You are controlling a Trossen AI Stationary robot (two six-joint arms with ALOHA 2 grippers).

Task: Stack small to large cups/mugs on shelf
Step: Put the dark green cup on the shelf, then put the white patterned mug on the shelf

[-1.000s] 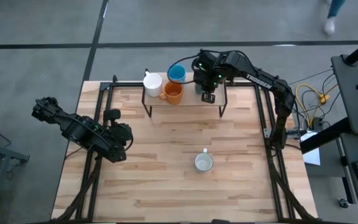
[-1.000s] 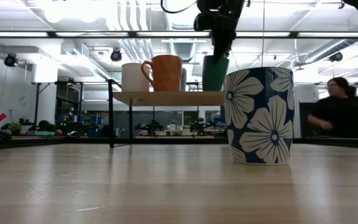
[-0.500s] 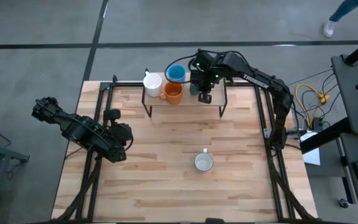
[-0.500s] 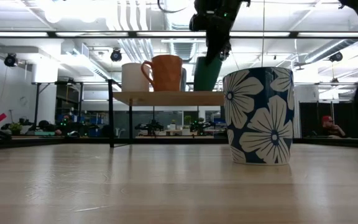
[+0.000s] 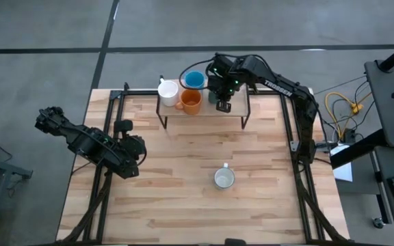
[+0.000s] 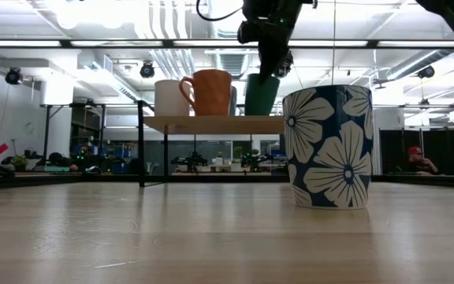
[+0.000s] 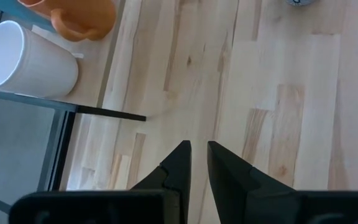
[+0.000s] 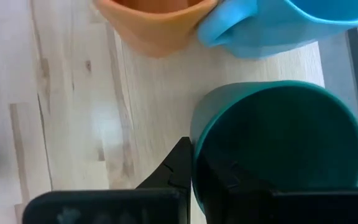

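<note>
Fingers of the right gripper (image 8: 192, 180) are pinched shut on the rim of the dark green cup (image 8: 278, 143), one finger outside the wall and one inside it. In the low view the cup (image 6: 261, 95) hangs tilted from that gripper (image 6: 270, 67), its base at the top of the shelf (image 6: 211, 125); whether the base rests on the board cannot be told. From above, the right gripper (image 5: 223, 96) is over the shelf (image 5: 241, 111), right of its middle, and the cup is mostly hidden under it.

The orange mug (image 5: 191, 102) stands on the shelf near its middle, with the white mug (image 5: 167, 90) at the shelf's left end and the light blue mug (image 5: 194, 80) at its back edge. In the right wrist view the orange mug (image 8: 148, 25) and the light blue mug (image 8: 272, 25) sit close together, just beside the green cup.

A flower-patterned mug (image 5: 224, 179) with a greyish inside stands alone on the worktop, right of centre and toward the front edge.

The left gripper (image 5: 130, 164) waits over the worktop's left side, its fingers (image 7: 179, 165) nearly together with a narrow gap, holding nothing.
</note>
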